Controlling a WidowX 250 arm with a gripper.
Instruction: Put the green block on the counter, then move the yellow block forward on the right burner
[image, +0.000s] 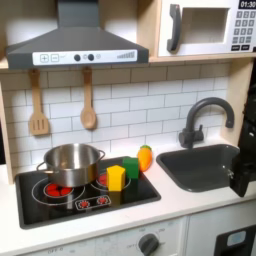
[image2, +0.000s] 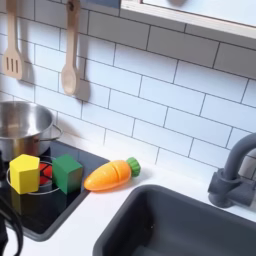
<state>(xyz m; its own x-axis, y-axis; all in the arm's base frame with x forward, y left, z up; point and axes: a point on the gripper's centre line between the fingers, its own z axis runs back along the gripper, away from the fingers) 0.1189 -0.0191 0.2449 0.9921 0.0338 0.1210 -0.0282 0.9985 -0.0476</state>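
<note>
The yellow block (image: 116, 178) (image2: 24, 173) sits on the right burner (image: 104, 181) of the black stovetop (image: 60, 207). The green block (image: 133, 166) (image2: 68, 172) stands right beside it, on the stovetop's edge toward the sink. White counter (image: 190, 207) (image2: 108, 218) surrounds the stovetop and the sink. My gripper (image: 244, 172) is a dark shape at the first exterior view's right edge, over the sink's far side and well away from both blocks. It is partly cut off, so its jaws cannot be made out.
A steel pot (image: 70, 163) (image2: 20, 125) stands just behind the left burner. An orange-and-green carrot toy (image: 146, 157) (image2: 112, 174) lies on the counter between stovetop and grey sink (image: 200, 168) (image2: 180, 225). A dark faucet (image: 205, 118) (image2: 238, 170) rises behind the sink.
</note>
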